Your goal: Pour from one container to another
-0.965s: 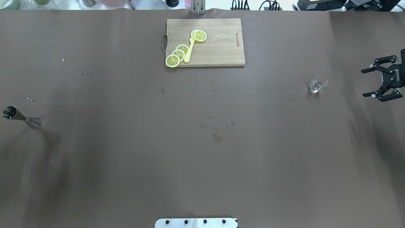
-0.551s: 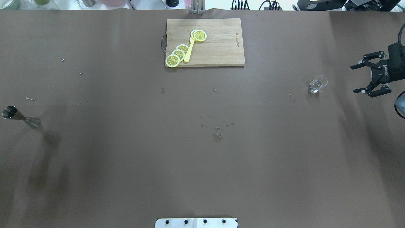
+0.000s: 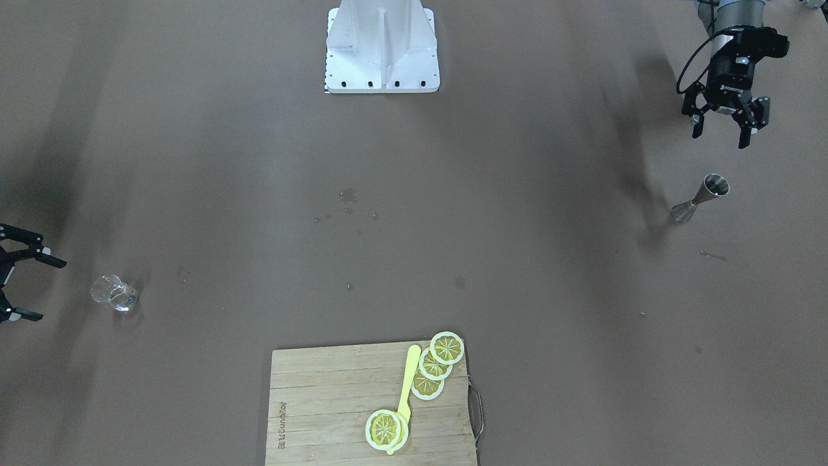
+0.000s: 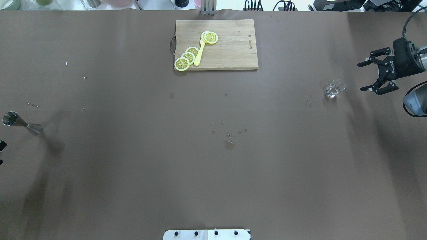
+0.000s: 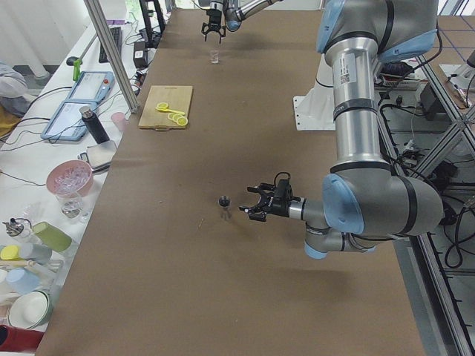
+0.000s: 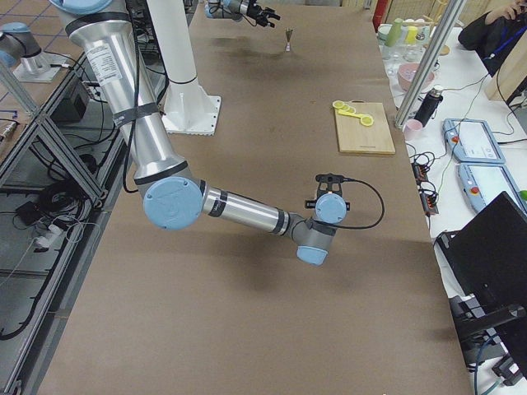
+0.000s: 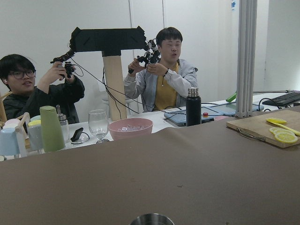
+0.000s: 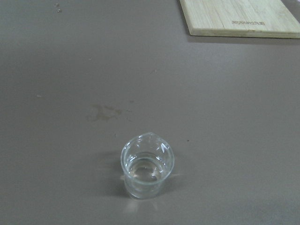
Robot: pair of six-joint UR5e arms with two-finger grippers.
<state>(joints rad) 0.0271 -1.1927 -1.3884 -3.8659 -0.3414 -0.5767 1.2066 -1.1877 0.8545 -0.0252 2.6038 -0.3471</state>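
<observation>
Beside the glass [image 4: 333, 89], right gripper [image 4: 360, 77] hangs wide, empty; left gripper [image 3: 719, 139] wide too; jigger [image 3: 698, 197] far off; grasping and pouring apparently remain.

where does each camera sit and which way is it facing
Front-facing: across the table, facing the robot's base; open left gripper at right.
Overhead: above the robot's base, looking down; open right gripper short of the glass.
Exterior left: table's left end; left arm near, by the jigger.
Exterior right: table's right end; right arm near.
Left wrist: low, facing the operators; jigger rim at bottom.
Right wrist: down on the glass; neither wrist view shows its gripper.
Shared: overhead and front-facing both show the cutting board.
</observation>
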